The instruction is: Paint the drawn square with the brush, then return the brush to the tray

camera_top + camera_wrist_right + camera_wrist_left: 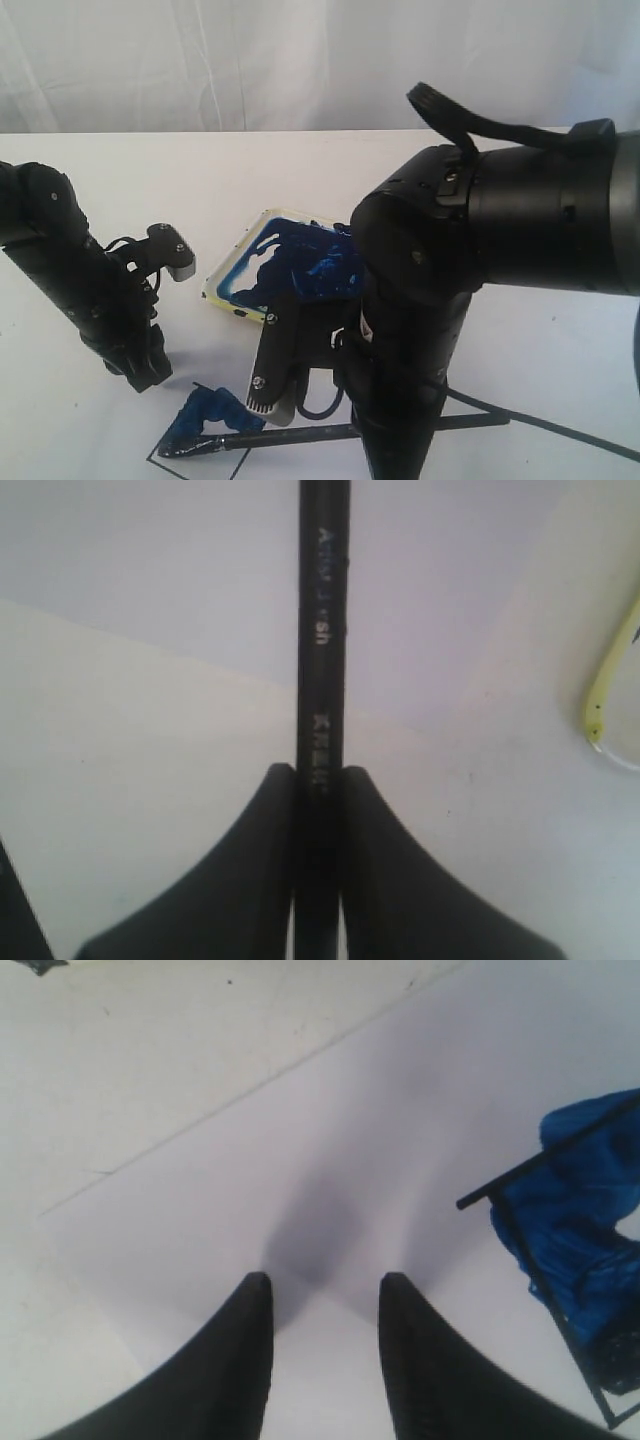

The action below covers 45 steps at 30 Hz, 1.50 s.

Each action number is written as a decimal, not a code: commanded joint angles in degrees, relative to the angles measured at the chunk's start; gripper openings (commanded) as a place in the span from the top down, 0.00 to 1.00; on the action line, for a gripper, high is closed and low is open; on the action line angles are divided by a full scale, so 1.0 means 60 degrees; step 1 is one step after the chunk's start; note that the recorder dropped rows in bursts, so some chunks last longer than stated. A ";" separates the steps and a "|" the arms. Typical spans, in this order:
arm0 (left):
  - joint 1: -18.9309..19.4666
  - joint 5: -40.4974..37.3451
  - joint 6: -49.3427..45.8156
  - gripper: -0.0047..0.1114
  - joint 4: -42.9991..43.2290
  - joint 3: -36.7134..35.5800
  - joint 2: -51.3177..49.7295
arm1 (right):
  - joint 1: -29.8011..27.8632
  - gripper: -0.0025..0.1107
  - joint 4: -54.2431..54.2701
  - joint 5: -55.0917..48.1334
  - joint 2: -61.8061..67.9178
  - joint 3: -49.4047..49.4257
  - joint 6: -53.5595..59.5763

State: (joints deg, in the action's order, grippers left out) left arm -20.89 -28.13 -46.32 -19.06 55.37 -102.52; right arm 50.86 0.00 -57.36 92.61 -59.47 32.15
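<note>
Over on the left the left gripper (pixel 322 1290) hangs parted and empty beside the small black-lined square (pixel 205 412), blue-smeared, where the long thin black paintbrush (pixel 300 434) lies tip-down, handle trailing rightward, pinched tight in the right gripper (pixel 318 778), the paint-smeared white rectangular tray (pixel 228 262) just beyond.

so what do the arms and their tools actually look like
The left arm and right arm are matte black, with rounded joint housings and small screws. A silver-grey block sits on the left one; a black cable trails from the right. The left tool and right tool each have two black tapered fingers.
</note>
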 commanded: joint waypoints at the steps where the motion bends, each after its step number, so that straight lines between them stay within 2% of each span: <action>1: -0.0063 -0.0221 0.0093 0.60 0.0075 -0.0124 -0.0179 | 0.0005 0.98 0.0195 0.0236 -0.0070 0.0032 0.0103; 13: -0.0063 -0.0221 0.0093 0.60 0.0075 -0.0124 -0.0179 | 0.0005 0.98 0.0660 -0.0171 -0.0070 0.0032 0.0575; 26: -0.0063 -0.0221 0.0093 0.60 0.0075 -0.0124 -0.0179 | 0.0005 0.98 0.0661 0.0200 -0.0070 0.0032 0.0307; 45: -0.0063 -0.0221 0.0093 0.60 0.0075 -0.0124 -0.0179 | 0.0005 0.98 0.0442 -0.0785 -0.0070 0.0032 -0.0069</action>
State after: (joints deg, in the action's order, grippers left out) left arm -20.89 -28.13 -46.21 -19.06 55.37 -102.52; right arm 50.86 3.30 -60.64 92.61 -59.47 32.18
